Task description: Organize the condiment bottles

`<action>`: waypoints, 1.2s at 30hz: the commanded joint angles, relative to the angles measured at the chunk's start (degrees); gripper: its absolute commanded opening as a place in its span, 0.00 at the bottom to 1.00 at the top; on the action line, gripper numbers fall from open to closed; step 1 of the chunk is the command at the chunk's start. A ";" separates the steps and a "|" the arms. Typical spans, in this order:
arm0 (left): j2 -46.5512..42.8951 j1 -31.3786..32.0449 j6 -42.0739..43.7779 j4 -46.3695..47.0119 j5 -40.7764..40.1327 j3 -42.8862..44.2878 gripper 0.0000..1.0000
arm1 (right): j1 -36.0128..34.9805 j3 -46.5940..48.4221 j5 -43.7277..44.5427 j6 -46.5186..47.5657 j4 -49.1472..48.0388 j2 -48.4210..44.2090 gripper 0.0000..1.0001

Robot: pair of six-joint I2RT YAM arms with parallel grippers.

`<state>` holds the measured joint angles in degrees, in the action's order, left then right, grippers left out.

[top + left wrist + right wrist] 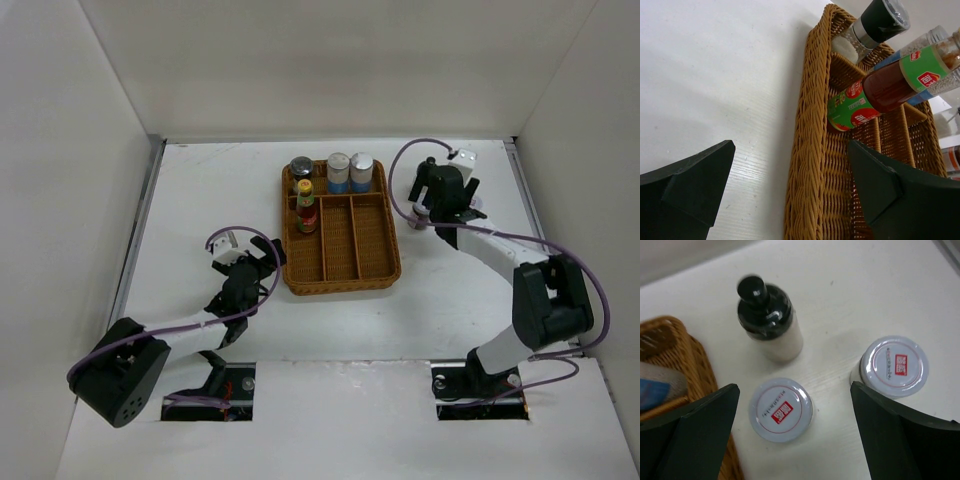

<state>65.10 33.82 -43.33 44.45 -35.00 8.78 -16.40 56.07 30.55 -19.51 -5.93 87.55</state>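
The brown wicker tray [375, 262] holds a dark-lidded jar [301, 168], two silver-lidded shakers [338, 165] [361, 165] in its back compartments, and a yellow-capped red-labelled sauce bottle [305, 207]. My left gripper [268, 252] is open and empty; in the left wrist view its jaws [791, 146] straddle the tray's left wall [812, 150], with the sauce bottle [880, 90] beyond. My right gripper [440, 197] is open and empty above bottles on the table right of the tray: a black-capped cream bottle [771, 322] and two white-lidded jars [781, 409] [894, 365]. Its jaws [794, 395] hang over the nearer jar.
White walls close in the table on the left, right and back. The tray's three long front compartments [340, 240] hold only the sauce bottle. The tray's corner [670, 340] shows at the left of the right wrist view.
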 commanded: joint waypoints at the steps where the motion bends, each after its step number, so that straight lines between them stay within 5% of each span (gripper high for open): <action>1: 0.82 -0.03 -0.53 2.66 0.90 2.39 1.00 | -0.34 0.35 -3.73 -1.06 -1.27 1.65 1.00; 9: 1.08 -0.30 -1.05 2.66 1.96 2.39 1.00 | 1.07 1.67 -7.69 -3.87 -1.36 7.28 1.00; 18: 0.64 -0.38 -1.14 2.66 2.40 2.21 1.00 | 0.72 2.29 -3.76 -3.61 -1.71 4.50 0.53; 26: 2.04 -0.65 -1.40 3.01 3.19 2.65 1.00 | -10.51 3.77 0.75 1.58 -2.85 -7.39 0.53; 36: 0.99 -1.00 -1.49 3.37 3.45 2.03 1.00 | -23.01 15.46 -5.84 0.35 -8.04 5.69 0.55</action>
<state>67.24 33.32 -44.21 44.75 -32.27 9.47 -39.20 66.39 26.35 -18.87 -6.74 90.48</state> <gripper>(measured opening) 0.997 0.719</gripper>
